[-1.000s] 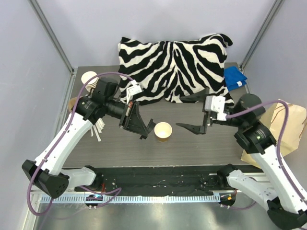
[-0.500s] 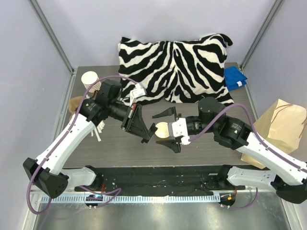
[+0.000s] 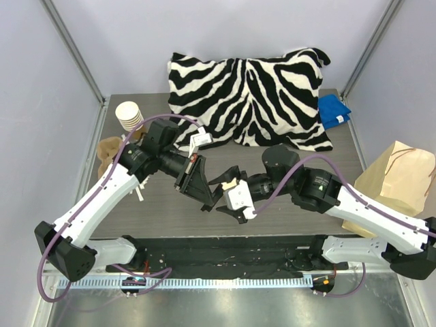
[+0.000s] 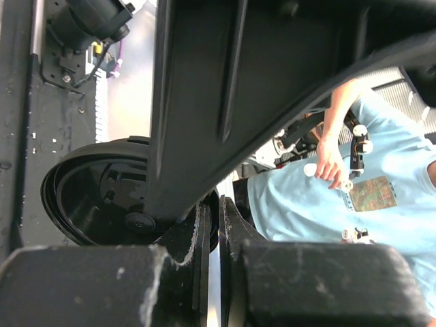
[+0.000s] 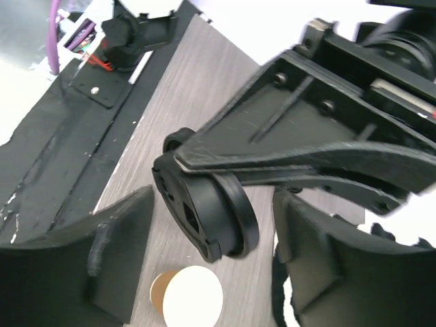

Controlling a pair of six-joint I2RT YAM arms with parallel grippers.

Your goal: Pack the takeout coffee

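Progress: early, by my judgement. The cup has no lid on it and nothing has gone to the bag. Lidding and packing are both left.
Right fingers (image 5: pixel 116 252): released and spread wide, one on each side of the lid, with a gap showing on both sides and nothing grasped.
Lid (image 5: pixel 204 211): round, black, tilted on edge in the air between the right fingers.
Left fingers (image 3: pixel 194 178): clenched on the lid's rim, carrying it above the tabletop (image 5: pixel 197 75).
Cup (image 5: pixel 187 296): kraft-brown, upright and open-mouthed on the tabletop, under the lid and apart from it. Neither pair of fingers touches it. From above it is mostly hidden under the two wrists.
Paper bag (image 3: pixel 402 177): at the right edge, well apart from the cup.
Cup stack (image 3: pixel 128 114): far left corner, untouched.
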